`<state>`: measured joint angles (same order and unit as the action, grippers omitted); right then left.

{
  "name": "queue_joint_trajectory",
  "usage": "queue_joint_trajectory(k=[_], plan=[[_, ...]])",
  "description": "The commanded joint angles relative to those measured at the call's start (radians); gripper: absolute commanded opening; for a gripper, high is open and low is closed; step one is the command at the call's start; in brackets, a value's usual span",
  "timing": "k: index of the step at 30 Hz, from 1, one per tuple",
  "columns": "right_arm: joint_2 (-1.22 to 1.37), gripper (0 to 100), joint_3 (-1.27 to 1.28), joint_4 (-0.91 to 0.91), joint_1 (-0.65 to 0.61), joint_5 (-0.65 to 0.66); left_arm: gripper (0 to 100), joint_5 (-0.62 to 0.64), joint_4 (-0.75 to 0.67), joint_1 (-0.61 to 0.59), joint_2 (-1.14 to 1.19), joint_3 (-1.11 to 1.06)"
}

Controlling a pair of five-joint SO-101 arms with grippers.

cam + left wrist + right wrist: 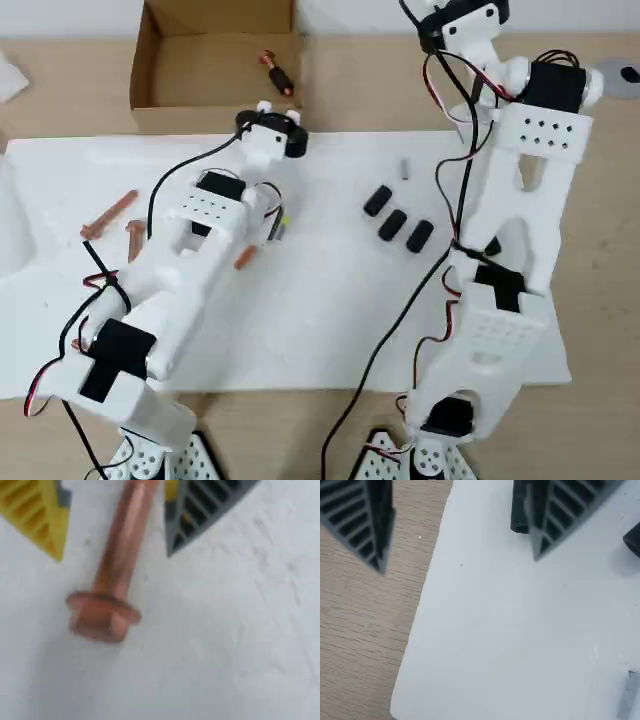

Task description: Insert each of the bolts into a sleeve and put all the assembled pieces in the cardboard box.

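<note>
White sheet [330, 330] on a wooden table: three black sleeves [398, 222] mid-sheet, loose bolts [110, 215] towards its left, one assembled piece [278, 72] in the cardboard box [142, 75].

Left wrist: left claw [114, 555] open, straddling a copper bolt [107, 605] (not clamped).

Right wrist: right claw [459, 562] wide open, empty, over the sheet's edge.

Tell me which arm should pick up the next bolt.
Left. The left gripper, open, straddles a copper bolt on the white sheet. The right gripper hangs open over the sheet's edge by a black sleeve.

Bright even light; soft shadow under bolt [107, 615].
</note>
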<state>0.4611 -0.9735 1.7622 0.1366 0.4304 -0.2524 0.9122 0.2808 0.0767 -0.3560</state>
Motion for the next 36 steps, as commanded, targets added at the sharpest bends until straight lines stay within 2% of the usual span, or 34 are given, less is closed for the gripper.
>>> queue_joint_trajectory(k=[1, 10, 18, 24, 30, 36], plan=[[-0.071, 22.4, 0.002, 0.025, 0.018, 0.009, 15, -0.014, -0.038, -0.005, -0.004, 0.017], [-0.07, 22.4, 0.002, 0.025, 0.016, 0.009, 15, -0.046, -0.037, -0.006, 0.008, 0.012], [-0.073, 22.4, 0.002, 0.025, 0.016, 0.009, 15, -0.044, -0.031, -0.006, 0.165, 0.074], [-0.073, 22.4, 0.002, 0.025, 0.016, 0.009, 14, -0.048, 0.035, -0.005, 0.179, 0.121], [-0.071, 22.4, 0.002, 0.025, 0.016, 0.009, 2, -0.048, 0.037, -0.003, 0.179, 0.123], [-0.07, 22.4, 0.002, 0.025, 0.016, 0.008, 1, -0.044, 0.069, -0.003, 0.171, 0.13]])
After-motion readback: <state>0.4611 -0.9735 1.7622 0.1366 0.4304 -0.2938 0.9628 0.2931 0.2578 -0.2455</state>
